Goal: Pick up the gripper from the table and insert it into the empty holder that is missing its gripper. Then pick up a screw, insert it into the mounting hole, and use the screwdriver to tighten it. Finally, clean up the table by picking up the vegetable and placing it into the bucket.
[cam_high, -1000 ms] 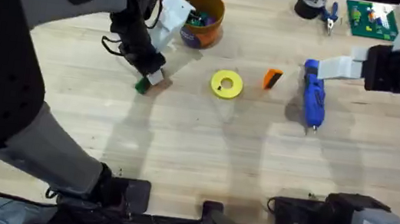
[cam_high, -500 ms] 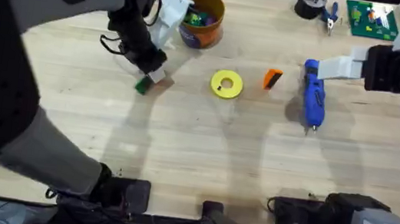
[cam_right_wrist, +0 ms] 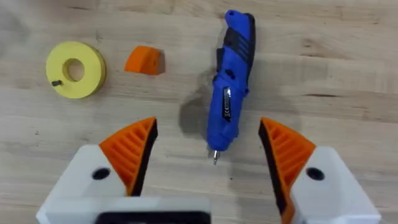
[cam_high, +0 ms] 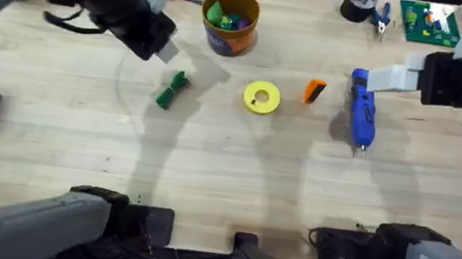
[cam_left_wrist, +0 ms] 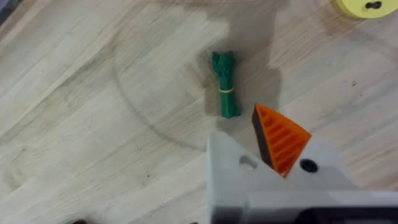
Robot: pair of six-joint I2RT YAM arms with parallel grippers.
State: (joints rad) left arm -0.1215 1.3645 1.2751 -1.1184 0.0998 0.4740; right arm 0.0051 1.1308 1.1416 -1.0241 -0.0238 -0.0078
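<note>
Nearest, in the lower middle of the overhead frame, the bench (cam_high: 234, 175) is bare wood. Further up, the vegetable (cam_high: 170, 90) lies flat left of centre, touching nothing. The yellow disc (cam_high: 261, 97) sits mid-frame, with the loose orange gripper (cam_high: 314, 90) just right of it. The screwdriver (cam_high: 360, 108) lies further right, bit pointing down-frame.

Right gripper (cam_right_wrist: 208, 127): released, pads spread either side of the screwdriver and well above it, nothing grasped.

Left gripper (cam_high: 161, 47): hovers at upper left, up-frame of the vegetable, nothing held. It is closed. In the left wrist view the holder (cam_left_wrist: 230, 168) is seen on this arm, bare beside its orange-tipped neighbour.

The bucket (cam_high: 230, 20) stands at top centre, near the vegetable, with toys already inside.

Judged step: vegetable pick. The descent is best centred on the banded middle, with closure across the short axis. The load should be lifted clear of the bucket's orange rim before release. The missing pad probably weakens the grip, so a slow squeeze is advised.
</note>
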